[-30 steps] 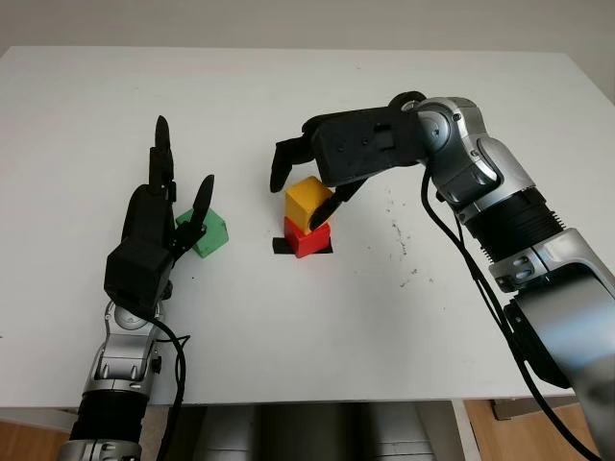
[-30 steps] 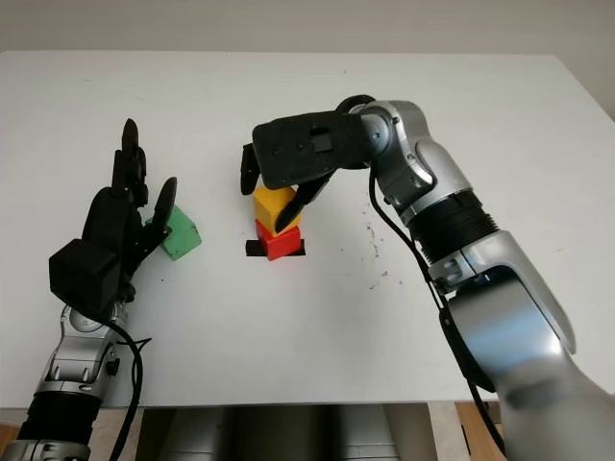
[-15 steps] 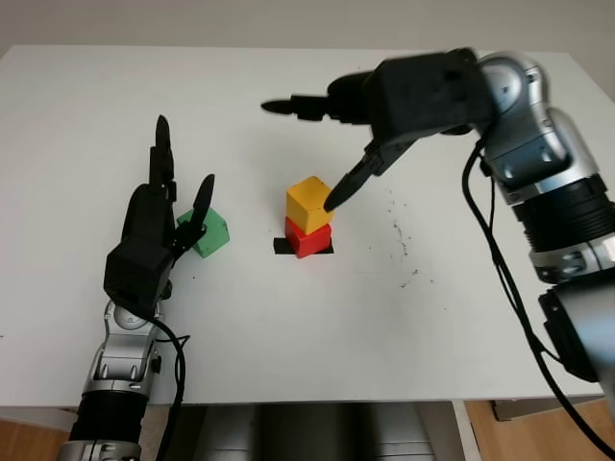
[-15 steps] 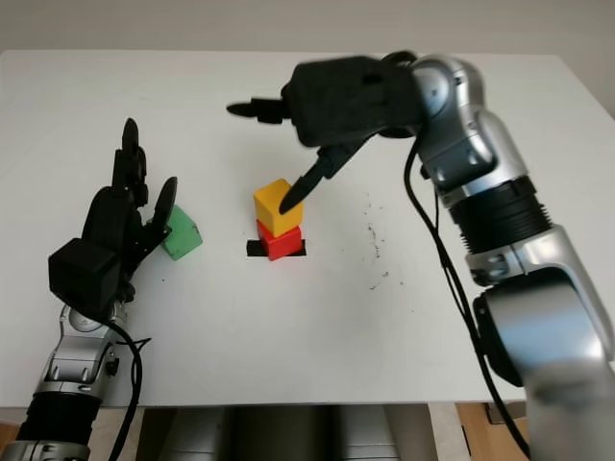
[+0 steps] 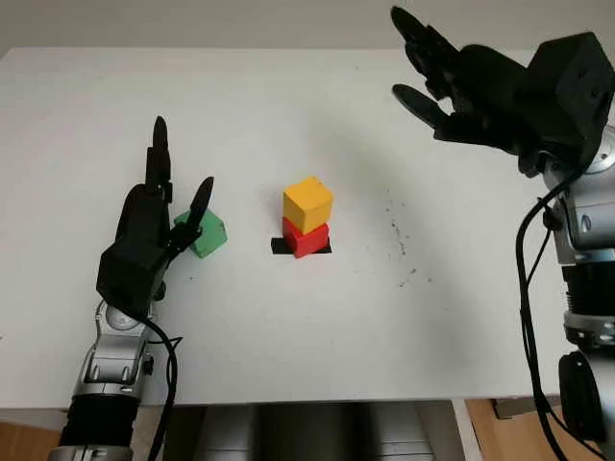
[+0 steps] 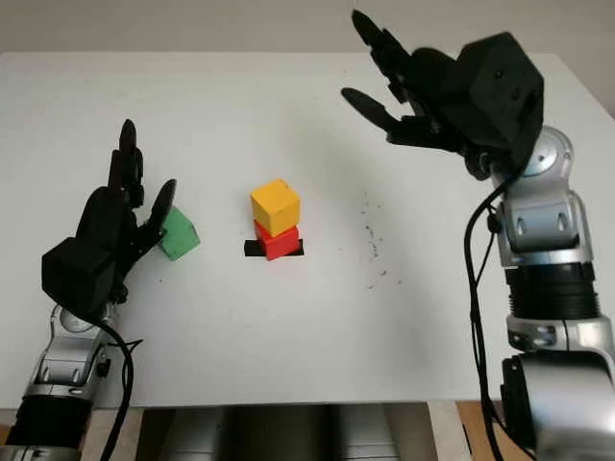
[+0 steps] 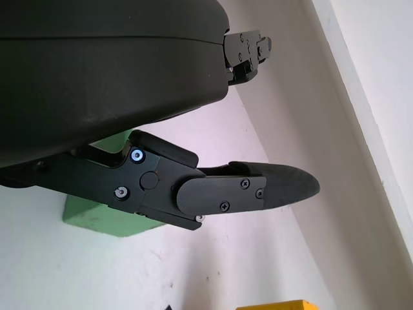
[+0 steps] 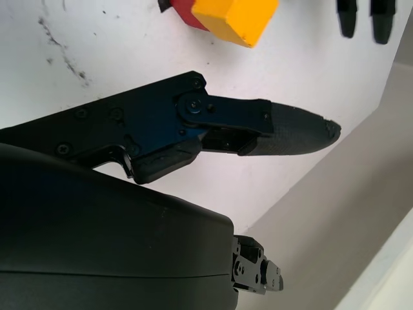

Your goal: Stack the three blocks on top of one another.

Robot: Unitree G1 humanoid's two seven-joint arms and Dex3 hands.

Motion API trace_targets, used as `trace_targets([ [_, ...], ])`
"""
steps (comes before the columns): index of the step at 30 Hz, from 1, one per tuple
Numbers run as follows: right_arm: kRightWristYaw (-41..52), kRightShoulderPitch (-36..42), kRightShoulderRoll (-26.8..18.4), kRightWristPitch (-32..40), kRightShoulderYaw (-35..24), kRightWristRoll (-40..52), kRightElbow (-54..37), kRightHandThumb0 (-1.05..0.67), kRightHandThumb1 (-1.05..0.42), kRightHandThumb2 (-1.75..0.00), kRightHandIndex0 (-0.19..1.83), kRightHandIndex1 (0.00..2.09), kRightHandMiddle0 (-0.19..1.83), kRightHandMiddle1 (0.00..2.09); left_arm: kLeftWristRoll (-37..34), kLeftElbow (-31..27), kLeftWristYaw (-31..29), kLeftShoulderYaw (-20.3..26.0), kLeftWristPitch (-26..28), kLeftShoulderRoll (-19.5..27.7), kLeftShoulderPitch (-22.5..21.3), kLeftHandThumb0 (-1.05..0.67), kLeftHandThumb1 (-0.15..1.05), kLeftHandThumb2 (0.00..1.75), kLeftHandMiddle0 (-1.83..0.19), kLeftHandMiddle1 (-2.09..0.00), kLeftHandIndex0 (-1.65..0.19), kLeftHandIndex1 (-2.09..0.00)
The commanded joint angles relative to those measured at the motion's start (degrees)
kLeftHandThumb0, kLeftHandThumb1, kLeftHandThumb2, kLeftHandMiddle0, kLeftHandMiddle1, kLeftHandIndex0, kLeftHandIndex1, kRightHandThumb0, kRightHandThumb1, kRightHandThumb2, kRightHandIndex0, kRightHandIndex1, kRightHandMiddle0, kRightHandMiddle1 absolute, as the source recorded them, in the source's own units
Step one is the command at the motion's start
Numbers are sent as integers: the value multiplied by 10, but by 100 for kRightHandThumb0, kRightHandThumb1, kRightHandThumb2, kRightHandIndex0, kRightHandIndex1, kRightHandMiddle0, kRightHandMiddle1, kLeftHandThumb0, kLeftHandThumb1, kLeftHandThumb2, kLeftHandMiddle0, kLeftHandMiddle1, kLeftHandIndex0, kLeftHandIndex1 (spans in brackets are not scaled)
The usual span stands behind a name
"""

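Note:
A yellow block [image 5: 307,204] stands on a red block [image 5: 306,239] at the middle of the white table [image 5: 288,336], over a small black mark. A green block [image 5: 205,233] lies on the table to their left. My left hand [image 5: 168,206] is open, right beside the green block on its left side, with one finger in front of the block's left edge; the green block [image 7: 97,219] also appears under the finger in the left wrist view. My right hand [image 5: 437,82] is open, raised high above the table to the upper right of the stack. The yellow block [image 8: 235,19] appears in the right wrist view.
Small dark specks [image 5: 399,245] dot the table to the right of the stack. The table's front edge runs along the bottom of the head views, its far edge along the top.
My right hand has let go of the yellow block, left it on the red one, and risen up and to the right. My left hand has barely moved beside the green block.

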Motion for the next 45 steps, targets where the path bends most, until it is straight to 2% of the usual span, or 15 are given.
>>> trace_targets([
  [1,-10,19,9,13,-8,14,-7,-76,-105,-66,-19,0,-19,0,9,-26,-3,6,10,15,9,-78,105,36,15,-6,16,-6],
  [9,-77,75,64,28,-21,56,-14,-75,-105,-74,-19,0,-19,0,11,-89,-29,12,67,40,17,-80,105,24,15,-5,16,-5],
  [13,-73,94,67,17,-9,57,-19,-72,-105,-79,-19,0,-19,0,26,-115,-44,8,94,58,20,-79,105,21,15,-5,17,-5],
  [16,-73,103,69,10,-11,62,-20,-73,-105,-78,-19,0,-19,0,63,-149,-53,3,135,80,23,-79,105,22,12,-6,16,-5],
  [19,-76,110,68,6,-13,63,-24,-74,-105,-77,-19,0,-19,0,101,-199,-68,2,202,102,21,-80,105,19,6,-8,13,-7],
  [24,-85,118,64,9,-12,57,-31,-73,-105,-78,-19,0,-19,0,174,-251,-126,-14,249,174,14,-83,105,20,11,-5,7,-8],
  [26,-88,121,65,12,-15,60,-31,-73,-105,-76,-19,0,-19,0,191,-254,-159,-20,253,207,0,-84,105,14,4,-7,-2,-12],
  [29,-90,124,67,25,-14,62,-39,-71,-105,-76,-19,0,-19,0,188,-238,-214,-21,241,255,-20,-83,103,8,-4,-8,-10,-12],
  [32,-91,125,69,29,-15,66,-39,-70,-105,-76,-19,0,-19,0,169,-210,-290,-26,215,314,-53,-80,100,5,-1,-5,-9,-9],
  [35,-89,126,67,30,-13,65,-41,-71,-105,-75,-19,0,-19,0,170,-172,-337,-44,153,363,-90,-78,96,4,2,-4,-8,-7],
  [37,-86,127,66,29,-13,67,-40,-71,-105,-76,-19,0,-19,0,173,-152,-348,-54,123,378,-105,-77,94,4,4,-4,-7,-6],
  [45,-87,127,65,37,-9,65,-46,-70,-105,-78,-19,0,-19,0,207,-87,-379,-104,30,402,-163,-56,82,3,11,-4,-15,-7],
])
